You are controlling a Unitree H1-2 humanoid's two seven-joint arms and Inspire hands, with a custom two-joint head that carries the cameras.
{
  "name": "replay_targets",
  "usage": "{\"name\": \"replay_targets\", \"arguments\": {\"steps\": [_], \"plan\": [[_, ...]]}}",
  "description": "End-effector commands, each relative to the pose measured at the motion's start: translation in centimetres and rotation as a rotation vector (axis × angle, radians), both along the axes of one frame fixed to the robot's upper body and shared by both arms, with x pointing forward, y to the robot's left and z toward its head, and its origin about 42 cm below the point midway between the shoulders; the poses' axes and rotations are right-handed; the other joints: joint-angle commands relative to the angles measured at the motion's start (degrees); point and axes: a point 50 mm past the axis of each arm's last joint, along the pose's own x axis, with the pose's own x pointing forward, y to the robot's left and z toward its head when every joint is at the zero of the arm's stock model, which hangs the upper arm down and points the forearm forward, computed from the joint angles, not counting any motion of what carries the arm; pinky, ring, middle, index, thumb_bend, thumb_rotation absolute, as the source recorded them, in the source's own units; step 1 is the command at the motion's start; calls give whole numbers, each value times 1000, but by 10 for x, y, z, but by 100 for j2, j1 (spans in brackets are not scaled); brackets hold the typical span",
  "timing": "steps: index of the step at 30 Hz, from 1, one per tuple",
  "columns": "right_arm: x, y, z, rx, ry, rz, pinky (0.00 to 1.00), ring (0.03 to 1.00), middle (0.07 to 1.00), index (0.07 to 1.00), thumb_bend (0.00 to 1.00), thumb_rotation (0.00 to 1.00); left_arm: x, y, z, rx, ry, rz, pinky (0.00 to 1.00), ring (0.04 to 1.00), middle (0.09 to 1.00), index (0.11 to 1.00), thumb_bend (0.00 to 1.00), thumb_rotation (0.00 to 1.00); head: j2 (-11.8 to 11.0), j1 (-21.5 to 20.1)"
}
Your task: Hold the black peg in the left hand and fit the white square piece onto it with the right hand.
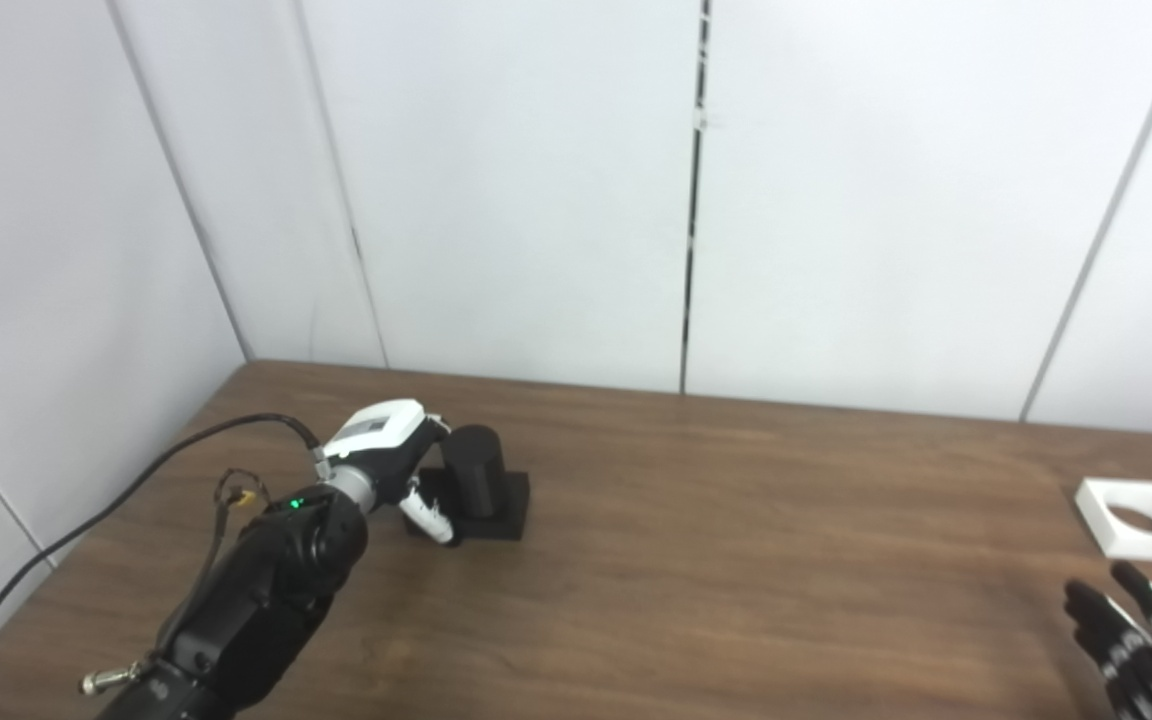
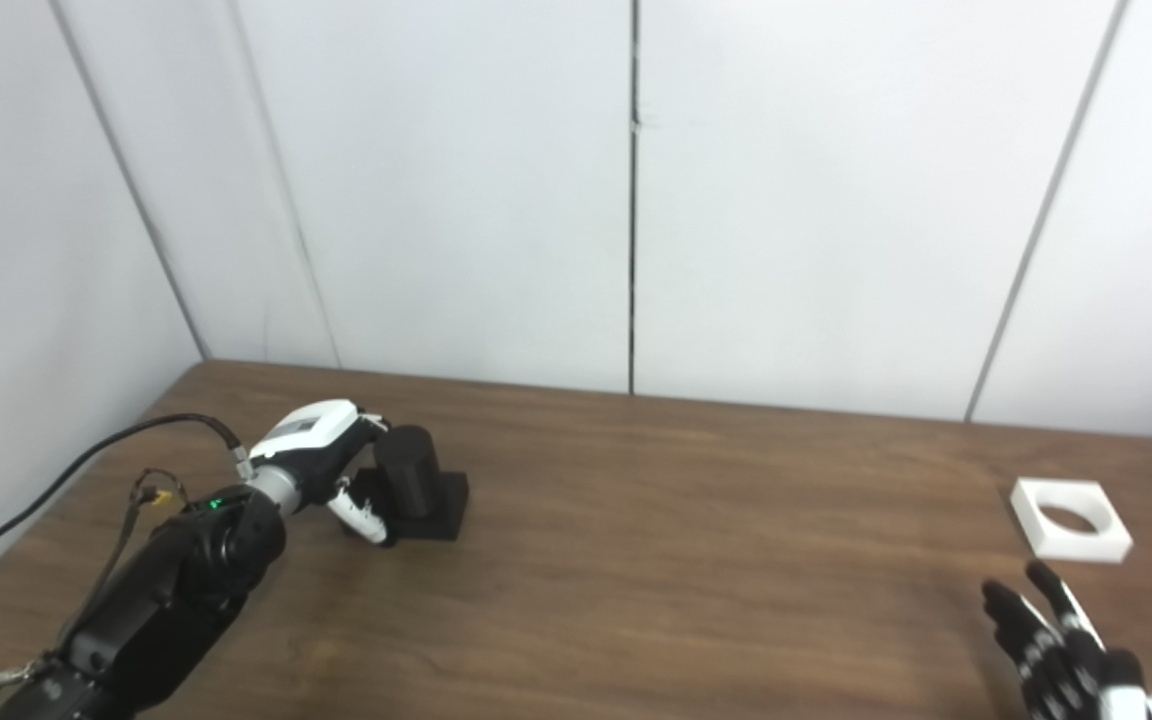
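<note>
The black peg (image 1: 477, 470), a short cylinder on a square black base (image 1: 504, 510), stands on the table at the left. My left hand (image 1: 398, 462) is right beside it on its left, fingers curled toward the cylinder and base; whether it grips is unclear. The white square piece (image 1: 1139, 518) with a round hole lies flat at the far right. My right hand (image 1: 1136, 640) is open, fingers spread, just in front of the piece and apart from it, partly cut off by the picture's bottom right corner.
The brown wooden table (image 1: 736, 560) meets white wall panels at the back and left. A black cable (image 1: 116, 500) trails from my left wrist over the table's left edge.
</note>
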Motion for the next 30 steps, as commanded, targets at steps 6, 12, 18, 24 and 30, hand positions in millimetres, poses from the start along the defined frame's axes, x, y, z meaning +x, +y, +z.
{"name": "replay_targets", "arguments": {"steps": [6,12,18,24,30], "plan": [[-6,14,-2,29,17,-8,1000,935,886,964,713,1000,-44,-66,-16,-17,100,-110,978,958,868,485,522,50,95,-142],[-5,28,5,25,11,-7,1000,941,892,963,698,1000,-85,-120,-9,-60,107,-90,992,973,867,484,522,48,247,-416],[-3,43,9,38,12,-12,1000,955,900,976,681,1000,-120,-159,-1,-24,141,-107,1000,989,885,484,522,50,373,-622],[-4,55,11,61,18,-20,1000,974,910,984,685,1000,-160,-193,4,-66,182,-111,1000,968,857,484,523,53,474,-794],[-8,59,12,61,16,-24,1000,976,910,988,684,1000,-179,-210,4,-49,222,-162,1000,970,861,487,521,57,612,-977]]}}
